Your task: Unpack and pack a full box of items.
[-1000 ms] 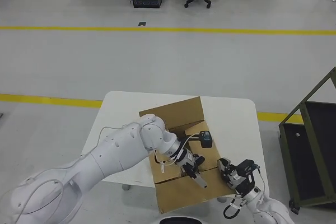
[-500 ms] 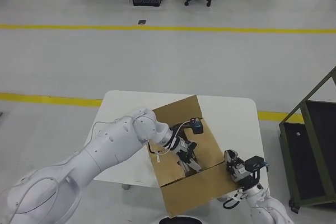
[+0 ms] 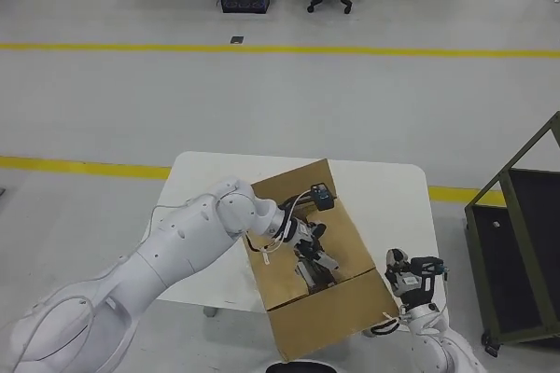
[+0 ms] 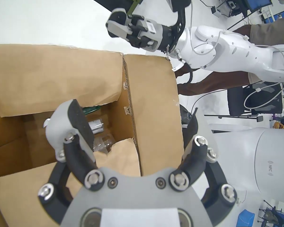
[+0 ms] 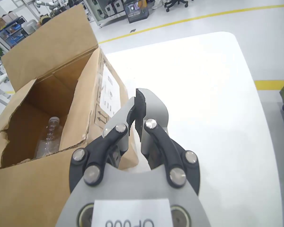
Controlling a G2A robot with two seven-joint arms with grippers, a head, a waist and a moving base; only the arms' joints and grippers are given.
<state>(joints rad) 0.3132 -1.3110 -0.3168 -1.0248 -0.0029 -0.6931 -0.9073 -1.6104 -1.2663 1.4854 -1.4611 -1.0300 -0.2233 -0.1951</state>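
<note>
White tabletop carries the open cardboard box at mid-frame in the top view. Since a second ago the box has turned slightly, its near flap still folded outward, toward the bottom of the frame. The left gripper has moved from that flap up over the opening. Its fingers are spread and hold nothing, above a clear bottle lying on the box floor. At lower right, the right gripper has backed away from the box edge and hangs beside it, fingers pressed together and empty. By my judgement the box now stands open, so unpacking can begin. On the box's side sits a white label with arrow marks printed below it; its print is too small to read.
</note>
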